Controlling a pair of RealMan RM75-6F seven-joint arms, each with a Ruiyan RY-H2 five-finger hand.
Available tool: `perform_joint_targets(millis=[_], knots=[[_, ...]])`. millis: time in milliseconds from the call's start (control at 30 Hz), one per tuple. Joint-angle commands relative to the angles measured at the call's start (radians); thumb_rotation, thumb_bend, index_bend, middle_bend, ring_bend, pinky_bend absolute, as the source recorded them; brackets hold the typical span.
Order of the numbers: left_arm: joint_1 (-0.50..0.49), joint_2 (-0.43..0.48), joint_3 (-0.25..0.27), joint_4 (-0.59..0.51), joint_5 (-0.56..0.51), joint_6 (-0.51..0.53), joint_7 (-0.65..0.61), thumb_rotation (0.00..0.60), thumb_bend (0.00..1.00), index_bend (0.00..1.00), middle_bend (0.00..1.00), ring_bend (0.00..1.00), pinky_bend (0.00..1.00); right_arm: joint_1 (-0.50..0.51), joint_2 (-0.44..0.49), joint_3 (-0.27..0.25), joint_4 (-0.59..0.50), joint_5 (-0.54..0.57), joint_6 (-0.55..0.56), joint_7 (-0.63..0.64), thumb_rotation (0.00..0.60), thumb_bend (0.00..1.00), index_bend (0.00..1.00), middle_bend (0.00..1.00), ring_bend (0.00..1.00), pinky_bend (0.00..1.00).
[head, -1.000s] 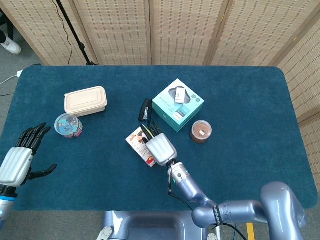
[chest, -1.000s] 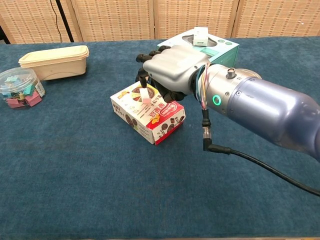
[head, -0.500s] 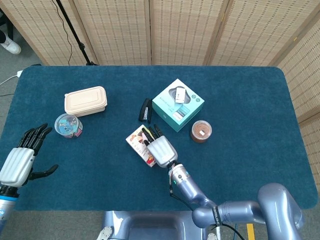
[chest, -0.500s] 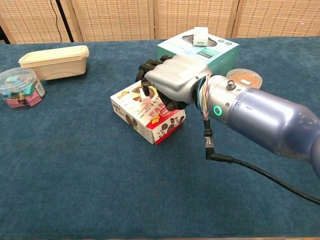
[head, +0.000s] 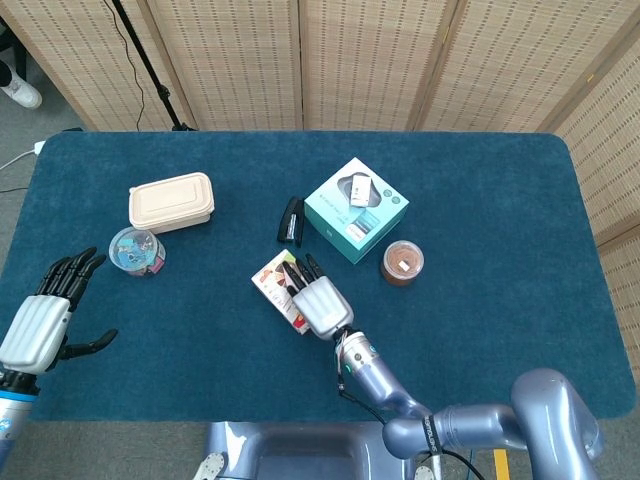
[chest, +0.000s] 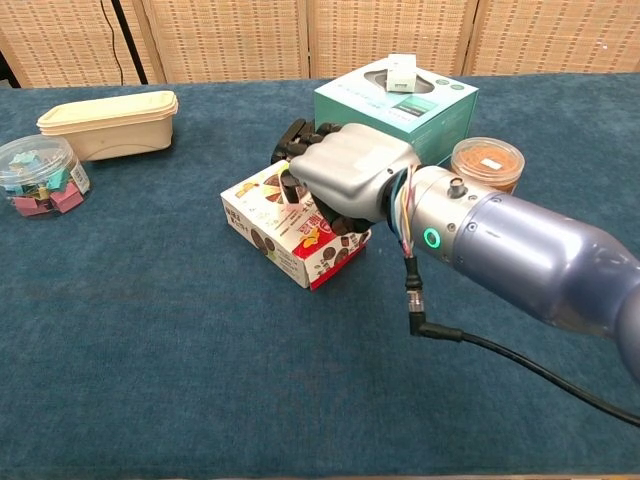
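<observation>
A bench (head: 480, 190) covered in dark blue carpet-like cloth fills the head view. Woven rattan screens (head: 370, 60) stand behind it at 12 o'clock, with grey floor and a black stand pole at 11 o'clock.

Near the bench's middle lies a snack box (head: 278, 285) (chest: 290, 228), white and red with round chocolate-biscuit pictures; its printed writing is too small to read. The right robot hand (head: 318, 298) (chest: 340, 180) rests on top of the box with fingers curled over it; whether it truly grips the box cannot be told. The left robot hand (head: 45, 312) hovers over the bench near its 8 o'clock edge, holding nothing, fingers spread apart.

At 1 o'clock from the snack box stands a teal carton (head: 355, 210) (chest: 400, 100) with a small white box on top; its label is unreadable. Touching the carton at 9 o'clock lies a black stapler (head: 291, 220). At 3 o'clock from the snack box sits a round tub of brown contents (head: 402, 262) (chest: 487, 162).

Toward 10 o'clock are a beige lidded food container (head: 171, 202) (chest: 108, 122) and, just beside it, a clear tub of coloured clips (head: 137, 250) (chest: 38, 175).

Bare cloth stretches wide along the bench's right half and near edge.
</observation>
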Motion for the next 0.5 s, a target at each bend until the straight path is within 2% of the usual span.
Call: perform_joint_targets(millis=[33, 500], knots=[[0.0, 0.0, 0.0, 0.0, 0.001, 0.0, 0.002, 0.6, 0.19, 0.0, 0.0, 0.0, 0.0, -0.003, -0.003, -0.003, 0.001, -0.006, 0.001, 0.001, 0.6, 1.0, 0.3, 0.0, 0.0, 0.0], [0.004, -0.001, 0.0, -0.002, 0.006, 0.001, 0.003, 0.6, 0.19, 0.0, 0.0, 0.0, 0.0, -0.02, -0.007, -0.023, 0.021, -0.039, 0.006, -0.005, 0.6, 1.0, 0.3, 0.0, 0.0, 0.0]])
